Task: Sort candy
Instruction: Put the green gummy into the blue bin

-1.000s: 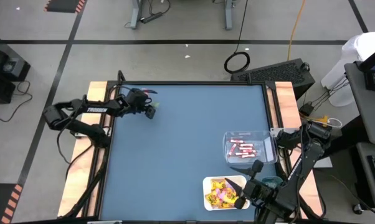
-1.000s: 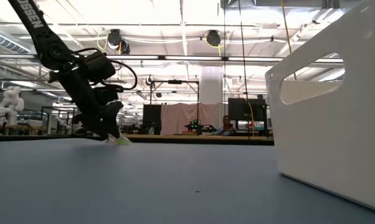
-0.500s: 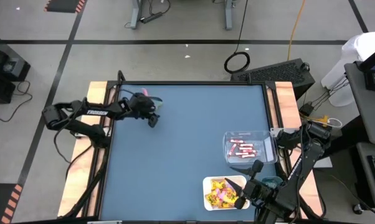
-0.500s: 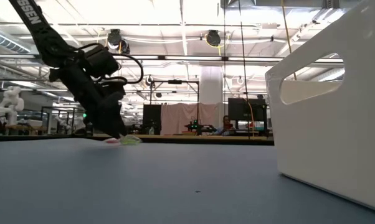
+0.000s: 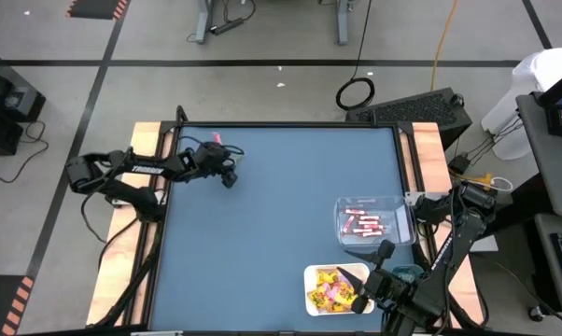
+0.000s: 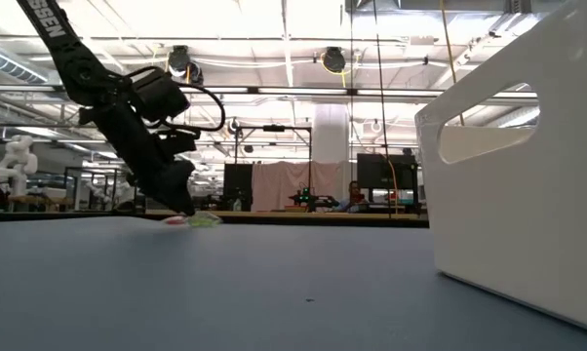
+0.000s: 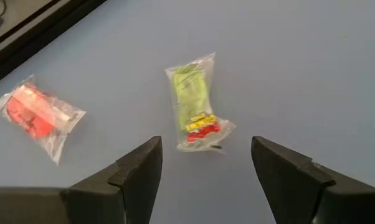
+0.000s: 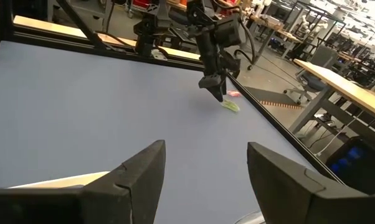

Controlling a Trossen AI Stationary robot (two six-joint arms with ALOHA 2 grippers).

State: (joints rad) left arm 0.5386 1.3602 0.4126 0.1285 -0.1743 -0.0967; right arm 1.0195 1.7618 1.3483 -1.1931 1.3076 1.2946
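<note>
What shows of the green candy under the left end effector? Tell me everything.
The green candy is a small clear crinkly wrapper holding a lime-green piece, with yellow and red bits at one end. It lies flat on the blue table, touching nothing, between the open fingers of the left end effector. A red wrapped candy lies apart beside it.

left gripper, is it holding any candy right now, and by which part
Nothing is held. The left gripper is open above the green candy packet, which lies on the table; the fingers touch nothing.
</note>
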